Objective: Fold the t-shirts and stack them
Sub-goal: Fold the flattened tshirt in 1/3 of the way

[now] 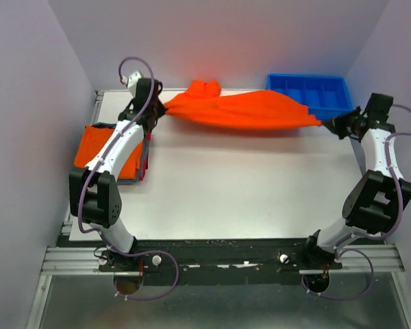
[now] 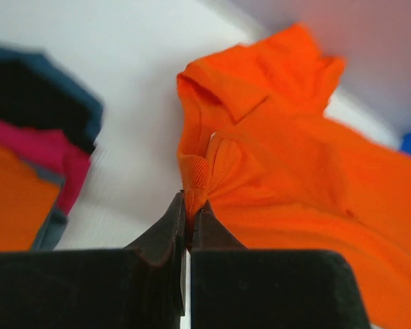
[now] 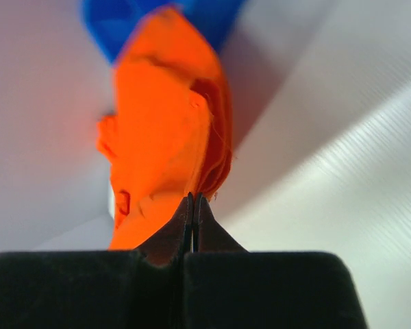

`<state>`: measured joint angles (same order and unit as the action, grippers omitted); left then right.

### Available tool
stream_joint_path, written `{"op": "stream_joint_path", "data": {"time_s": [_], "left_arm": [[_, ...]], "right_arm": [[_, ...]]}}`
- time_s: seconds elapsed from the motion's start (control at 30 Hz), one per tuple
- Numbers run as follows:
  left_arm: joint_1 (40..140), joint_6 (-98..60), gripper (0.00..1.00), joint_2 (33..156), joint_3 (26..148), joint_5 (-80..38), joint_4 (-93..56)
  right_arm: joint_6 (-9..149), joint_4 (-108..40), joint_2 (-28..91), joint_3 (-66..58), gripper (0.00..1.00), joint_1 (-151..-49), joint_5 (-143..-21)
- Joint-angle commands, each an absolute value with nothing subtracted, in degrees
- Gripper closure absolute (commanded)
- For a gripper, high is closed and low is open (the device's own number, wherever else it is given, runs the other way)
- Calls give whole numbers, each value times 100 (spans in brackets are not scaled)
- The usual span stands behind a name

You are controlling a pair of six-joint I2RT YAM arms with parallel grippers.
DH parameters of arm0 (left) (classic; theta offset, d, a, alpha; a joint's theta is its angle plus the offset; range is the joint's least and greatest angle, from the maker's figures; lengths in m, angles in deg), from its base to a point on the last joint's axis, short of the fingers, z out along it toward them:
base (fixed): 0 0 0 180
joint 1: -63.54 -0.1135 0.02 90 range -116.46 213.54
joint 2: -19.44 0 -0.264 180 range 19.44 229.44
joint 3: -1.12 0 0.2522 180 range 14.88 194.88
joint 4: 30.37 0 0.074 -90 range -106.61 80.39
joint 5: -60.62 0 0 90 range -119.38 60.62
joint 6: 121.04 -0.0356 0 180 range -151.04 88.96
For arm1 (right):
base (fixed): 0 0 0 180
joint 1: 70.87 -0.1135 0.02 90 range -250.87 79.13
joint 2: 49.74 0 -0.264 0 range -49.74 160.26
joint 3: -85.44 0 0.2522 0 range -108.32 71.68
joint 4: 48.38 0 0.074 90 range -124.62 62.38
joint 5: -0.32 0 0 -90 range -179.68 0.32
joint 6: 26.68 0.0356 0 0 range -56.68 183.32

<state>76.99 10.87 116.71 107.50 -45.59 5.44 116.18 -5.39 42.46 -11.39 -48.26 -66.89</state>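
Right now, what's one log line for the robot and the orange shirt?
left fingers: shut on bright orange cloth t-shirt | right fingers: shut on same t-shirt | t-shirt: stretched between them over white table

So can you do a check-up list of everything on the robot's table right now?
Surface: white table, bare in the middle.
Job's things: orange shirt stretched out between both pincers along the far side; pile of shirts at the left edge, orange on top, pink-red and dark layers below.
Clutter: blue bin with dividers at the far right corner, behind the shirt's right end.
Grippers: left pincer shut on the shirt's ribbed edge; right pincer shut on its bunched other end.
Cables: purple cables loop off each arm and at both bases.
Surroundings: pale walls on three sides; nothing else seen.
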Motion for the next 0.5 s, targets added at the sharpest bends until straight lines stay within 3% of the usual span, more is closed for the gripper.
{"op": "stream_joint_path", "data": {"time_s": [0.0, 0.17, 0.47], "left_arm": [[7655, 1474, 100, 10858, 8577, -4442, -332], [7734, 1756, 100, 10092, 6694, -4195, -1036], [8120, 1827, 100, 8599, 4786, -4160, -932]], "right_arm": [[11465, -807, 3798, 265, 99, -4732, -6928], [11404, -1027, 3411, 1638, 99, -4705, -7385], [11113, -1028, 2463, 3449, 99, -4618, -8167]]}}
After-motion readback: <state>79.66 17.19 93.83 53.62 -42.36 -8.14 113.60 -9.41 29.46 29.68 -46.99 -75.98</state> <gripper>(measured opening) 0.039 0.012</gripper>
